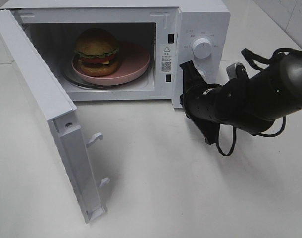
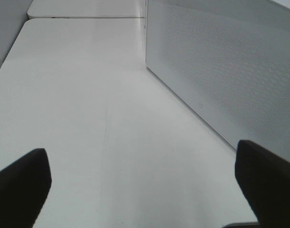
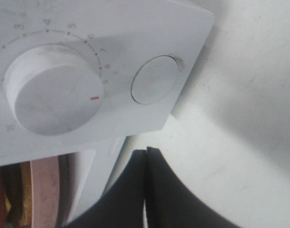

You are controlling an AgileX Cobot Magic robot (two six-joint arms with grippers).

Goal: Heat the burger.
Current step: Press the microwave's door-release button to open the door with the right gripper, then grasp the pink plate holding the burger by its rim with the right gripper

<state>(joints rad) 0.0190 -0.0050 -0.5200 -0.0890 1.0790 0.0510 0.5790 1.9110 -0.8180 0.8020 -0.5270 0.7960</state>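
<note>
The burger (image 1: 96,51) sits on a round pink plate (image 1: 136,64) inside the white microwave (image 1: 200,15), whose door (image 1: 47,104) swings wide open to the left. My right gripper (image 1: 189,74) is shut and empty. It hangs just in front of the microwave's lower right front corner, below the dial (image 1: 201,47). The right wrist view shows its closed fingers (image 3: 146,152) under the dial (image 3: 52,95) and a round button (image 3: 154,80), with the plate edge (image 3: 43,190) and burger (image 3: 7,199) at one side. My left gripper (image 2: 142,178) is open and empty over the table, beside a perforated white panel (image 2: 230,71).
The white table (image 1: 190,188) spreads in front of the microwave. The open door juts toward the front left, with two latch hooks (image 1: 94,139) on its edge. My right arm and its cables (image 1: 250,99) fill the right side.
</note>
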